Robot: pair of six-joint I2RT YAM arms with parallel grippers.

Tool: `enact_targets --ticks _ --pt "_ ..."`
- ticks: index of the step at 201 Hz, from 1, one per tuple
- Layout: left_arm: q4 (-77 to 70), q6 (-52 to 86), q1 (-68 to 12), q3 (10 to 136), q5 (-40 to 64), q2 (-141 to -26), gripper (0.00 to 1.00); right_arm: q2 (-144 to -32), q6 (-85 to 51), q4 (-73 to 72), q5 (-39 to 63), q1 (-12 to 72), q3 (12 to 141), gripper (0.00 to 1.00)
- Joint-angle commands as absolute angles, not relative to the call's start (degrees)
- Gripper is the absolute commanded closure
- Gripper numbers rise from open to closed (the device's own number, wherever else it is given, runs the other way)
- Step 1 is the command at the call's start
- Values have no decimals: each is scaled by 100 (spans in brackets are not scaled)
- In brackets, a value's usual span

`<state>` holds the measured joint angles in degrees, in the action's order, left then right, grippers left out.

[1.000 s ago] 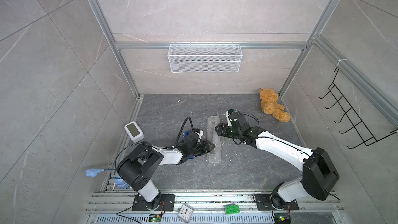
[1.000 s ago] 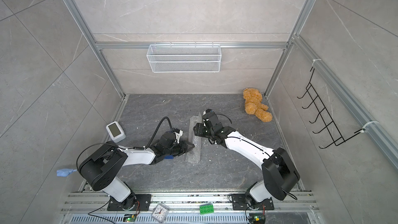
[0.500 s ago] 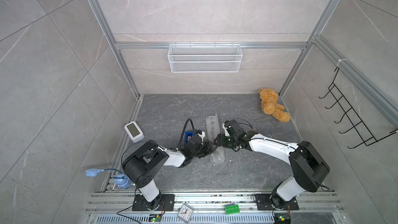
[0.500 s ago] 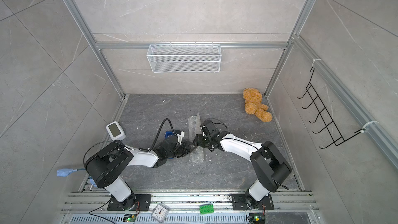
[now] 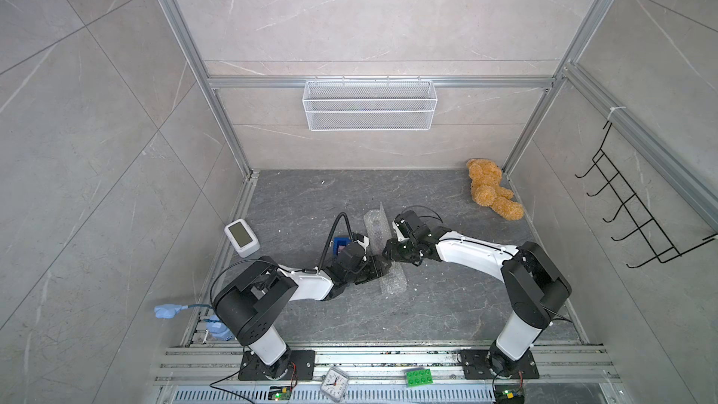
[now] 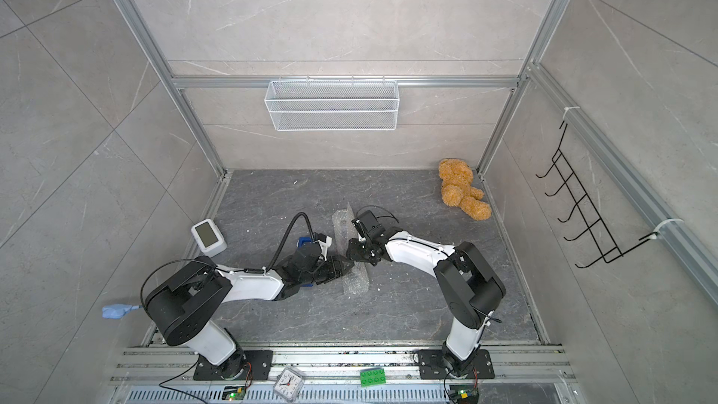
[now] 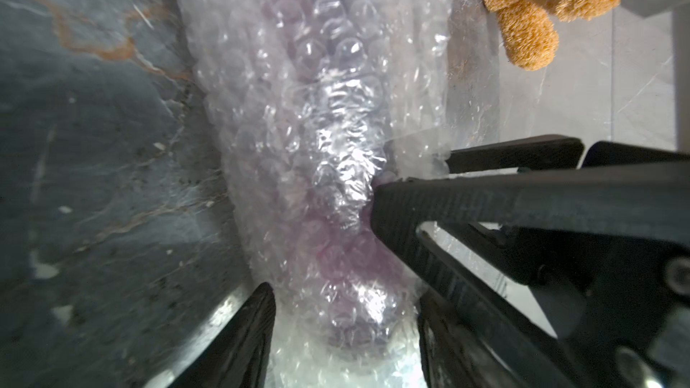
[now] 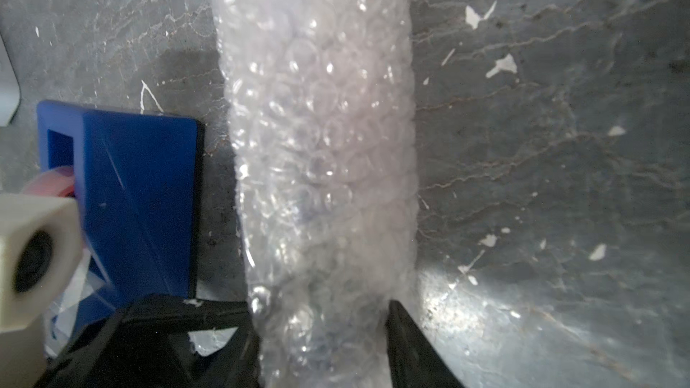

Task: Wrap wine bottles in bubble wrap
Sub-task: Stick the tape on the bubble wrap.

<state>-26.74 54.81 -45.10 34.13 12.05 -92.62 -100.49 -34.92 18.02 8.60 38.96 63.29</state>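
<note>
Two: left claw [image 7: 343, 315] and right claw [image 8: 323, 324] straddle bubble wrap [image 8: 317, 106], jaws apart

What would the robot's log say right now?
step: wrapping | wine bottle: inside bubble wrap | left fingers: astride wrap | right fingers: astride wrap

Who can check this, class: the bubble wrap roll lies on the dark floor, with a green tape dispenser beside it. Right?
No. The tape dispenser is blue, not green; the right wrist view shows it. The bubble wrap roll does lie on the dark floor beside it.
</note>
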Motion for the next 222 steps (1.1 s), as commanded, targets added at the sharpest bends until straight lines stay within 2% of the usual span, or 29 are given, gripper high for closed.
enact_targets --ticks 1,53,101,150,192,222 --pt "-1300 4748 -4536 3497 1170 -9076 35 -10317 -3096 2203 688 4008 6433 57" --pt "48 3558 -4305 3986 1279 -8536 30 -10430 -2949 2232 666 4025 6469 61" --pt "990 2579 -3561 4487 1913 -8202 31 -10543 -2909 2250 642 4046 6469 61" --pt "1437 1522 -2764 4910 2768 -8242 41 -10580 -2829 2276 580 4061 6480 62" --pt "1597 991 -2733 5522 3181 -8975 60 -10693 -2791 2268 610 4061 6521 62" --pt "1156 852 -2735 5620 3400 -9366 59 -10696 -2782 2180 631 4061 6482 62"
